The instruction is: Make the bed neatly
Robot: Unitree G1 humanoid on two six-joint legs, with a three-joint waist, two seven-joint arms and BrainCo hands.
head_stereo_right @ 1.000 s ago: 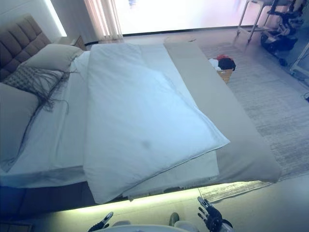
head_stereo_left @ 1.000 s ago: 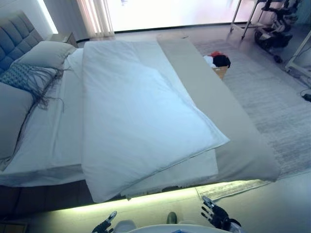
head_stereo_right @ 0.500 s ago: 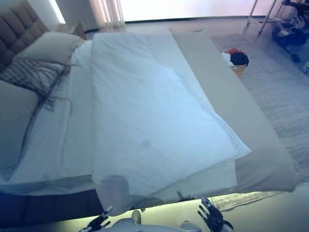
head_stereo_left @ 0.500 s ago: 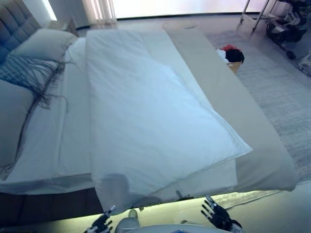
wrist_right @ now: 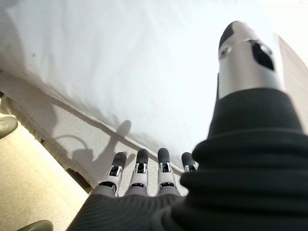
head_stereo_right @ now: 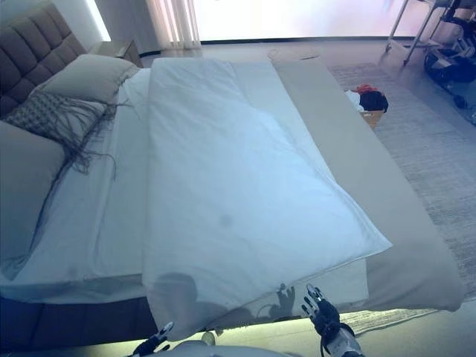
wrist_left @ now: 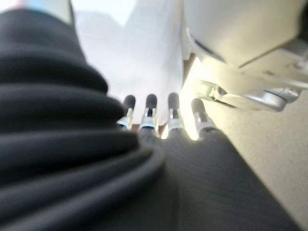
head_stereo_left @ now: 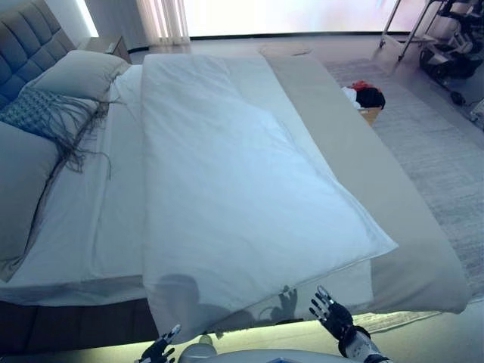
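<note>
In front of you is a bed, seen from its near side edge. A white duvet (head_stereo_left: 227, 181) lies along the middle of the bed, folded over so that it covers only a central strip. Its near corner hangs over the mattress edge toward you, and its right-hand corner points out over a beige bedspread (head_stereo_left: 363, 166). Under the duvet's near edge a second white layer shows, reaching toward the beige cloth.

The beige bedspread runs the full length of the bed's right side and drapes over the near right corner. To the left of the duvet a white sheet (head_stereo_left: 91, 219) is exposed. On it, at the head of the bed, lie pillows (head_stereo_left: 76, 72) and a blue patterned cushion with long dark fringe (head_stereo_left: 41, 117), all resting against a tufted headboard (head_stereo_left: 23, 38).

Your right hand (head_stereo_left: 331, 314) is raised just in front of the bed's near edge, below the duvet's overhang, fingers spread and straight, holding nothing. Your left hand (head_stereo_left: 160, 350) sits low at the bottom of the view, fingers straight and empty, apart from the bedding.

Beyond the bed on the right, a basket of clothes (head_stereo_left: 367, 98) stands on a grey rug (head_stereo_left: 431, 144).
</note>
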